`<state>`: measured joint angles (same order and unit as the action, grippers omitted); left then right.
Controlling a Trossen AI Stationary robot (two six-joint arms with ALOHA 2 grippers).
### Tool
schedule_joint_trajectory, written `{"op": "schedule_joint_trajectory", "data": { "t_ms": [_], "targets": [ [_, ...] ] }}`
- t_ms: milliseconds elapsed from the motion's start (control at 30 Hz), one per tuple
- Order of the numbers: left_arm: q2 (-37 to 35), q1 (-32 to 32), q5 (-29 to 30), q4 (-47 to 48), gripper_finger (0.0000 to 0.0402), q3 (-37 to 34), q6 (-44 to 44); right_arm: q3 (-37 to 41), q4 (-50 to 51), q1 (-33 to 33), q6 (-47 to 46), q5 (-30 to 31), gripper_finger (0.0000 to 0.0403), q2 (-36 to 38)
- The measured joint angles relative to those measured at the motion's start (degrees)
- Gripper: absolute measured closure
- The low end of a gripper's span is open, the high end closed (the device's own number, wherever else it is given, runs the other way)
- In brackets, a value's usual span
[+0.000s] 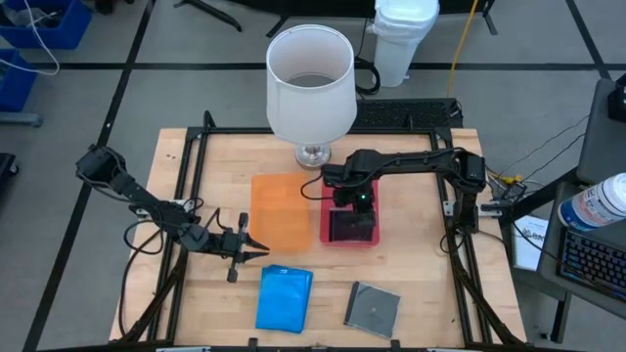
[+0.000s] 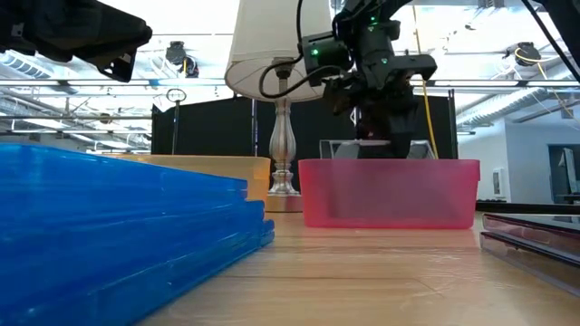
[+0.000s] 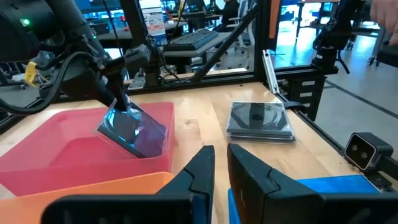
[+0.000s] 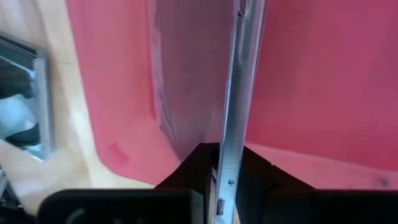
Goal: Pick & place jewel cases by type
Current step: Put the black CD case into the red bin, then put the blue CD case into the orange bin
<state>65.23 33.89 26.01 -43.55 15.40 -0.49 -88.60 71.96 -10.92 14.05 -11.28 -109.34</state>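
My right gripper [image 1: 352, 200] hangs over the red tray [image 1: 333, 240] and is shut on a dark grey, clear jewel case [image 3: 134, 130], which reaches down into the tray. A stack of bright blue cases [image 1: 284, 298] lies flat near the table's near edge. A small stack of grey, clear cases [image 1: 372, 308] lies flat to its right. My left gripper [image 1: 252, 250] waits above the table beside the orange tray [image 1: 282, 210], its fingers a narrow gap apart and holding nothing. My right gripper pinches the grey, clear case by its upper edge [image 4: 229, 155] between the two fingers, coming from above and pointing down. The case hangs tilted below the fingers, its lower part [image 3: 146, 146] inside the red tray. Whether it touches the tray's floor, I cannot tell.
A tall lamp with a white shade [image 1: 311, 83] stands on the table's far side, just behind both trays. The black frame rails [image 1: 460, 244] run along the table's left and right sides. Bare wood [image 1: 421, 264] shows to the right of the red tray.
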Motion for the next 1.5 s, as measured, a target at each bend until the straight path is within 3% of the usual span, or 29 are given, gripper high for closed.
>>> {"op": "schedule_joint_trajectory", "data": {
  "t_ms": [400, 767, 967, 1167, 1333, 1500],
  "targets": [
    [0.0, 0.0, 0.0, 0.1, 0.035, 0.0, 0.0, 0.1, 0.5, 0.1, -1.8, 7.8, 0.0288, -0.2],
    [0.0, 0.0, 0.0, 0.1, 0.035, 0.0, 0.0, 0.1, 0.7, 0.1, -3.0, 7.4, 0.0248, -0.2],
    [0.0, 0.0, 0.0, 0.1, 0.035, 0.0, 0.0, -0.7, 5.2, 0.1, -2.9, 10.0, 0.0251, 1.0],
    [0.0, -0.1, 0.0, 0.0, 0.035, 0.0, 0.7, -8.0, 17.5, 0.2, -9.0, 9.6, 0.0252, 5.7],
    [0.0, -0.2, 0.1, 0.0, 0.035, 0.0, 0.5, -13.4, 17.2, 1.9, -18.3, 1.6, 0.0266, 14.6],
    [0.0, -0.2, 0.1, -0.3, 0.035, 0.0, 0.4, -14.9, 17.9, 9.1, -26.0, 2.4, 0.0318, 23.9]
  ]
}}
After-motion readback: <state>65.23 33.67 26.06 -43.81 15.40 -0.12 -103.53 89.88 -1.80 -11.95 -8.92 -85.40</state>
